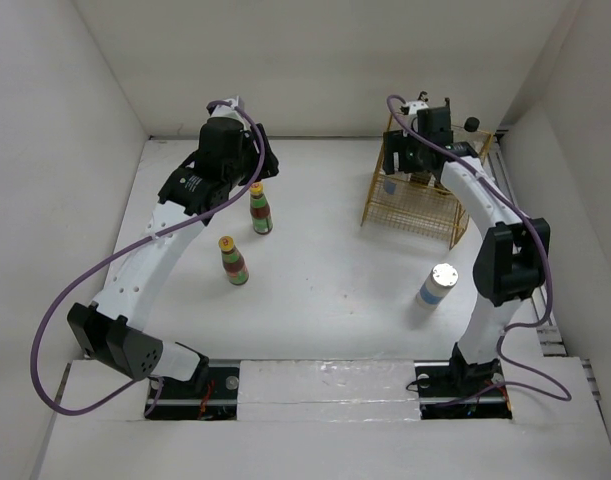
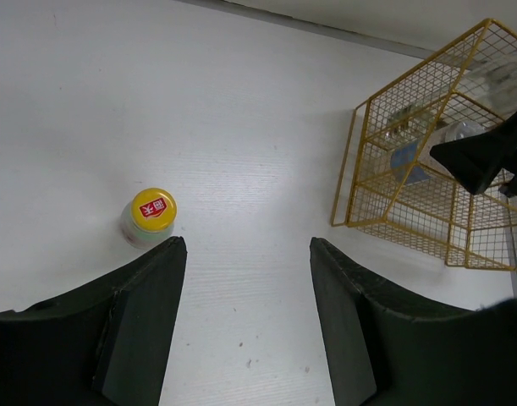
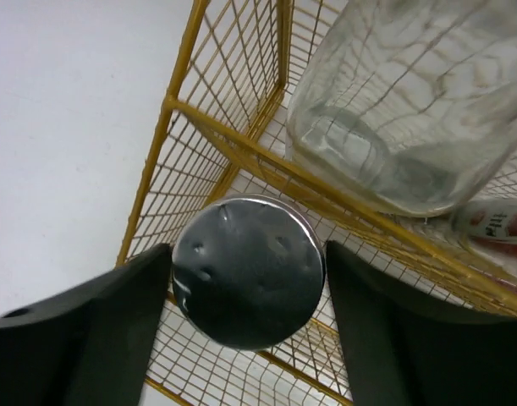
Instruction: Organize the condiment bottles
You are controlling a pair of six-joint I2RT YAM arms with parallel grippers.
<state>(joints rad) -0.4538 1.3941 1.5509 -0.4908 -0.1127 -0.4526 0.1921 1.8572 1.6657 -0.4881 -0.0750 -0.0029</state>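
right wrist view: silver-lidded shaker (image 3: 248,283) between the spread fingers of the right gripper (image 3: 248,252), grip unclear, gold basket (image 3: 199,110) beyond; left gripper (image 2: 247,243) part open, empty, yellow-capped bottle (image 2: 150,216) just past its left finger

Shaker (image 3: 248,271) in basket (image 3: 169,101), beside cruet (image 3: 410,101)

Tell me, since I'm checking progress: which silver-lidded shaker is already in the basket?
The shaker between the right gripper's fingers, down in the basket; the other shaker stands on the table.
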